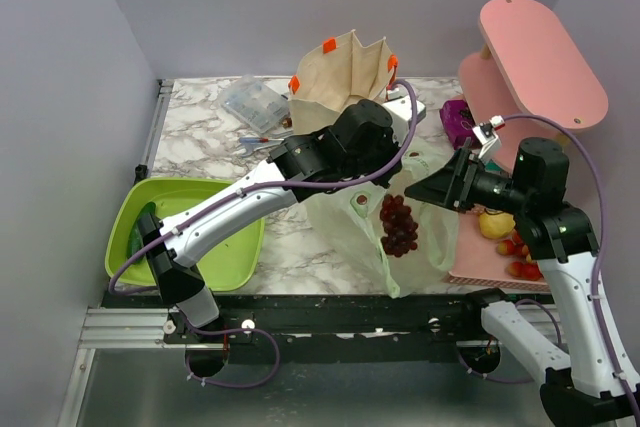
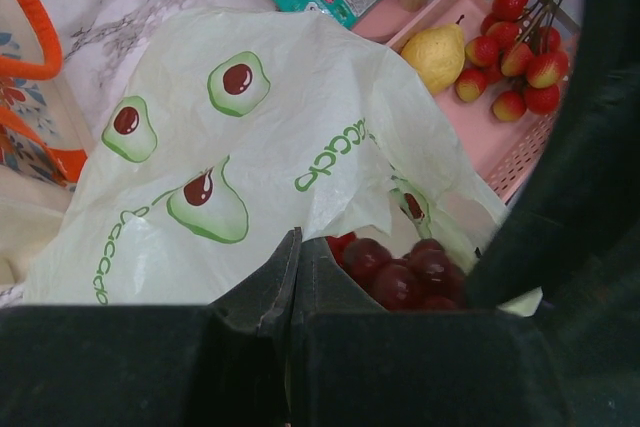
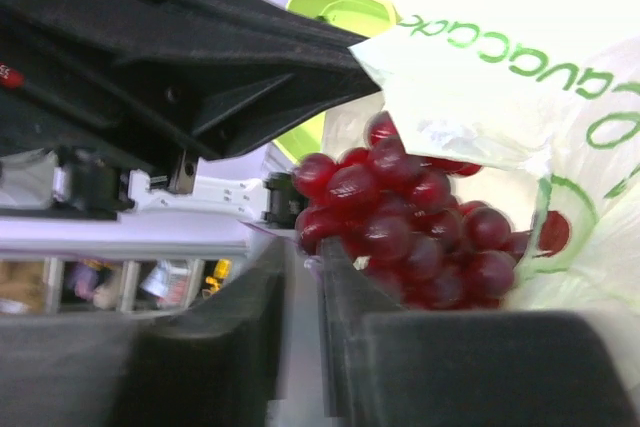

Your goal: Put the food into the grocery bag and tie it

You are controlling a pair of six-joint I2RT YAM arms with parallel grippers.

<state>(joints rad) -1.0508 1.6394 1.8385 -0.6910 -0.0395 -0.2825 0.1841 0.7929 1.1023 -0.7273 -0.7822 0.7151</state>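
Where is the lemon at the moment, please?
In the top view the lemon sits on the right side of the table, on the pink tray beside the cherries, just right of the grocery bag.

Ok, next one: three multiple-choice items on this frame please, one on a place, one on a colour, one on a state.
1. Where are the grapes?
A) in the bowl
B) in the bag
C) in the tote

2. What colour is the tray under the lemon?
A) blue
B) green
C) pink

3. How is the left tool?
A) shut on the bag's edge
B) wide open above the table
C) holding the lemon

Answers:
1 B: both wrist views show the cluster inside the bag's mouth.
2 C: the lemon lies on a pink slotted tray.
3 A: in the left wrist view its fingers meet on the plastic.
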